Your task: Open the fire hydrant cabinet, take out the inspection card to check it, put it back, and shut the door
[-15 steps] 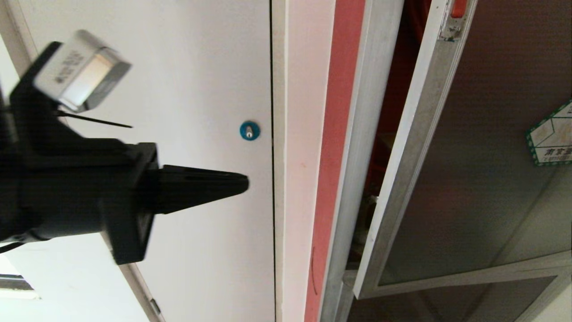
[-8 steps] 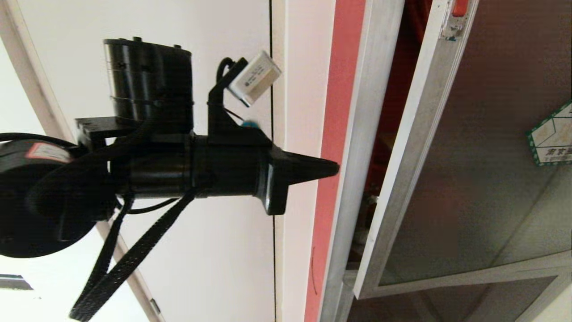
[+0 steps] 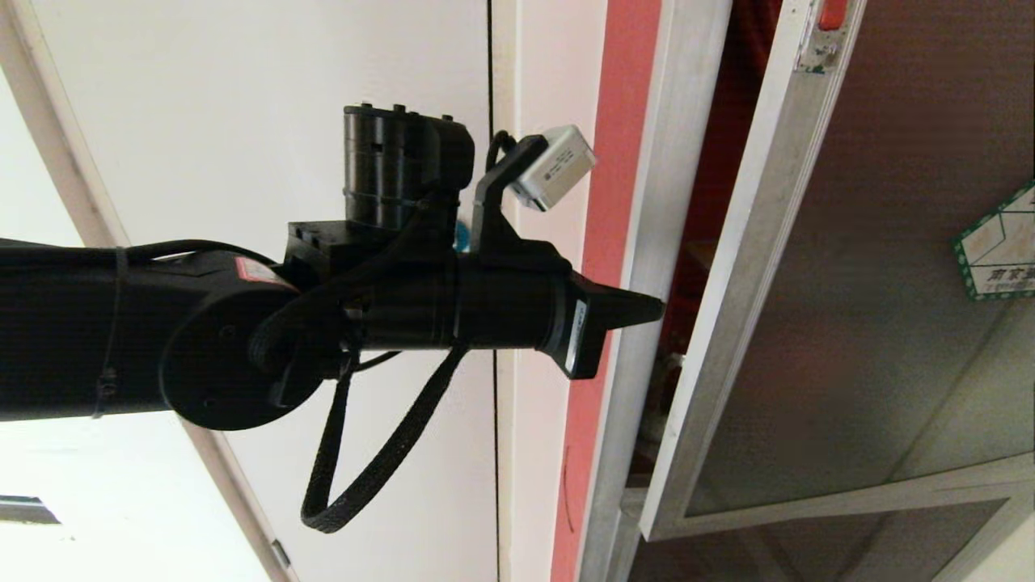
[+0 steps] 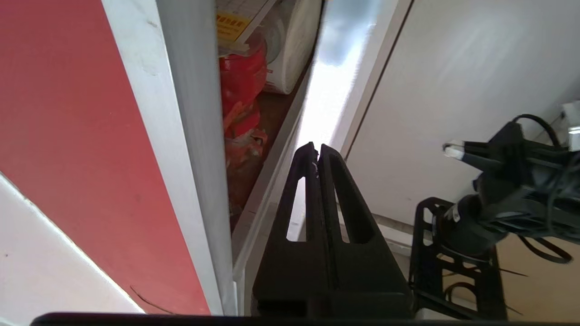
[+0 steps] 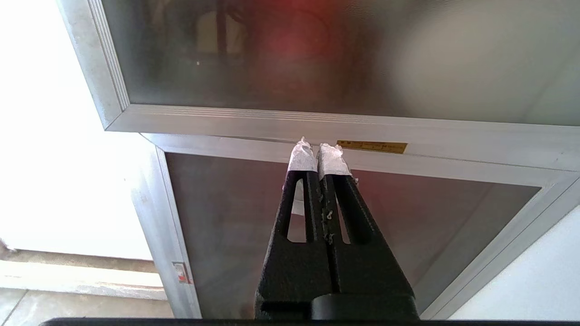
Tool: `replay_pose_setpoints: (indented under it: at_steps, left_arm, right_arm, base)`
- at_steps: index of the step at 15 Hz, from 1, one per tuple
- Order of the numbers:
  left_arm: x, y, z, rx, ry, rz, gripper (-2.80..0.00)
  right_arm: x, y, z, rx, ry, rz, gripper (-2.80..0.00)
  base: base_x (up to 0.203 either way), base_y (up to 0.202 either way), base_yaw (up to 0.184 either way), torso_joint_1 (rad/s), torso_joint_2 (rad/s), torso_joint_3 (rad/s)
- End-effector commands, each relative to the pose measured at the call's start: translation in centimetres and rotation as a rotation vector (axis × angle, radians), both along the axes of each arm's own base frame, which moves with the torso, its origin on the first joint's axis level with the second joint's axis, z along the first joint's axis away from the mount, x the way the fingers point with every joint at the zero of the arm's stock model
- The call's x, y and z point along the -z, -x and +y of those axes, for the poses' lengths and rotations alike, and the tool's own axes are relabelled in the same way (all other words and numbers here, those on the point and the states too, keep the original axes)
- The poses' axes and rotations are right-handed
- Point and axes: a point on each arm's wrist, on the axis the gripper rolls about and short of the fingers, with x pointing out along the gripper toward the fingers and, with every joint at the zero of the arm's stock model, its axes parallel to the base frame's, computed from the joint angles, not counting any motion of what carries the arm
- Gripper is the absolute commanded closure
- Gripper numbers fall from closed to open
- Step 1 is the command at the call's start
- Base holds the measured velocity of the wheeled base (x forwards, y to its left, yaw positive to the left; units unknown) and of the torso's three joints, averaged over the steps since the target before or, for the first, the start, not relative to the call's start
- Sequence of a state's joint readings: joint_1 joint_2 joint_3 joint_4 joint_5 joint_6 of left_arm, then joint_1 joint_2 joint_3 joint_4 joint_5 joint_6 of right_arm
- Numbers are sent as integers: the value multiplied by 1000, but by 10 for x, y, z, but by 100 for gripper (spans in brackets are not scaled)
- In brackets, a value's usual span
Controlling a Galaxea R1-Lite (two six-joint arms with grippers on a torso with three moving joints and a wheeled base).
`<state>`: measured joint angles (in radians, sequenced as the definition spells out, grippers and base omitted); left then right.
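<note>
- Head view shows the tall aluminium-framed fire hydrant cabinet point(image 3: 647, 202) with its red interior, standing beside a plain white closet door point(image 3: 323, 81) that carries a small blue round lock point(image 3: 462, 236), half hidden behind the arm.
- The cabinet's large dark frosted-glass door point(image 3: 873, 283) in its aluminium frame stands ajar, swung out toward the camera; a white hexagonal green-bordered sticker point(image 3: 999, 246) sits on the glass and a small red latch point(image 3: 830, 14) at the frame's upper edge.
- A smaller lower dark glass panel point(image 5: 344, 217) lies beneath the door.
- The black left arm reaches level across the white door; the left gripper point(image 3: 651, 309) has its fingers pressed together, holding nothing, with the tip at the cabinet's frame edge, just beside the gap.
- The right gripper point(image 5: 318, 156) — white-taped tips pressed together, empty — points at the rail between the two glass panels.
- Through the gap, the left wrist view shows a rolled white hose point(image 4: 294, 45), red fittings point(image 4: 242, 77), and the white inspection card point(image 4: 235, 20) with its yellow-orange band, still inside the cabinet.
</note>
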<state>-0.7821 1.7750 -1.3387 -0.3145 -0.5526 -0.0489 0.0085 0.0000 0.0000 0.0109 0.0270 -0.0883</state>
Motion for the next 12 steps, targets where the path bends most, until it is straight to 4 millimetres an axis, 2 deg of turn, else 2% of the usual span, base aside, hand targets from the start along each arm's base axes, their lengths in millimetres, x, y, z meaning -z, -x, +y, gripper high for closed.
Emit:
replay_pose_setpoints:
  at_steps: [1, 8, 12]
  left_arm:
    - [6, -6, -7, 4, -9, 9, 0]
    - [9, -16, -36, -27, -1, -12, 0]
    - [9, -9, -46, -28, -4, -22, 0]
  right_arm:
    - [0, 0, 0, -1, 1, 0, 0]
    - [0, 0, 0, 0, 1, 1, 0]
    - [0, 0, 0, -1, 1, 1, 0]
  base:
    - [0, 0, 0, 0, 0, 0]
    - [0, 0, 0, 0, 0, 0]
    - [0, 0, 0, 0, 0, 0]
